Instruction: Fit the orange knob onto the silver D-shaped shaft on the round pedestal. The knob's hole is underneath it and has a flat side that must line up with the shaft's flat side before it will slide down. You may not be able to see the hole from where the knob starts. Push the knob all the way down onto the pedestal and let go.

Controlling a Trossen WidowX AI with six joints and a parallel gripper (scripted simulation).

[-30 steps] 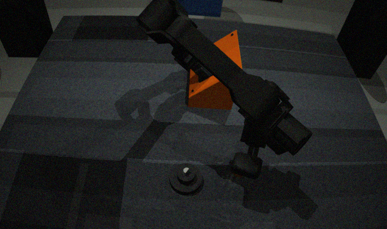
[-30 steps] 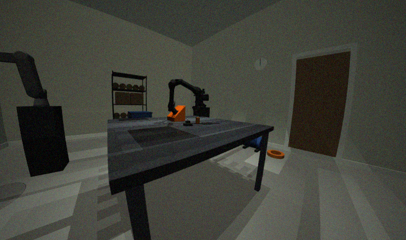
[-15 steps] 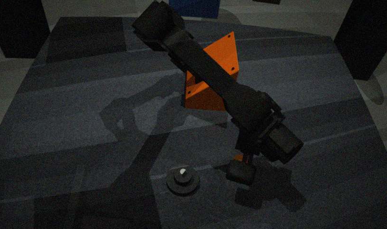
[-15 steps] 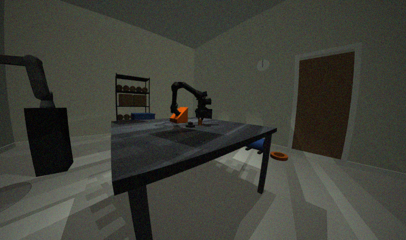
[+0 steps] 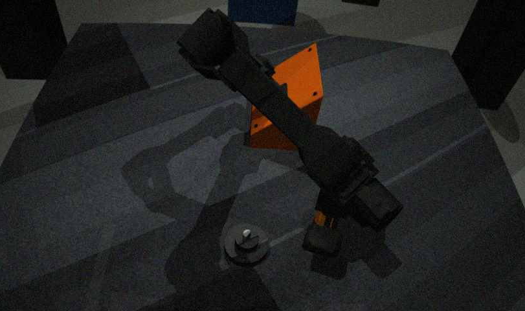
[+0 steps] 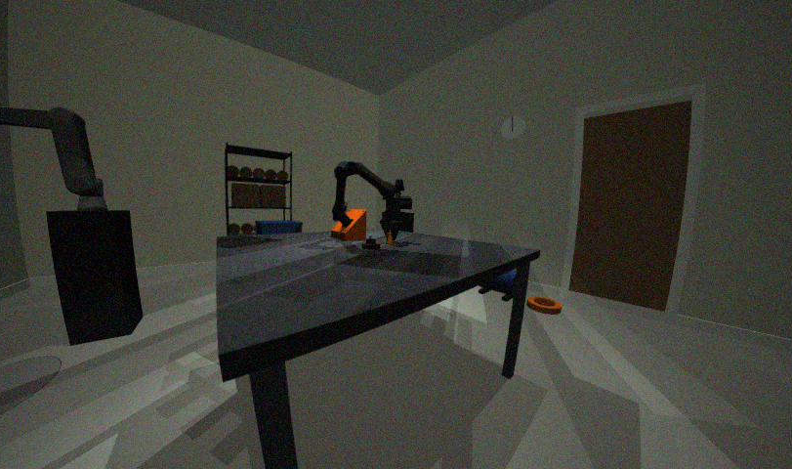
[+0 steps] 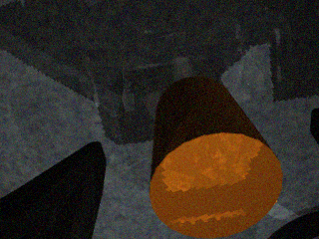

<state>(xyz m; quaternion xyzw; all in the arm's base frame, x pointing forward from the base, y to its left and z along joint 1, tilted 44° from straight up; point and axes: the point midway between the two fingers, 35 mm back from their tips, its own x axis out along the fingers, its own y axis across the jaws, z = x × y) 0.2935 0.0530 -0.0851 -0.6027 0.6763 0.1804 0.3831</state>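
The orange knob (image 5: 319, 218) (image 6: 390, 238) (image 7: 214, 184) is an upright cylinder on the table; its round top faces the wrist camera and its underside is hidden. My gripper (image 5: 327, 222) (image 7: 208, 135) is open, low around the knob, with one dark finger on each side in the wrist view and gaps between. Nothing is gripped. The round dark pedestal (image 5: 230, 247) (image 6: 370, 246) stands left of the gripper in the top view, with the pale tip of the silver shaft (image 5: 246, 232) pointing up, bare. The flat side's direction is unclear. A dark curved edge shows at the wrist view's lower right.
An orange wedge-shaped block (image 5: 303, 82) (image 6: 357, 225) with small dark holes stands farther back on the dark table (image 5: 430, 115) (image 6: 307, 302), under my arm in the top view. Arm shadows cross the table around the pedestal. Lighting is dim.
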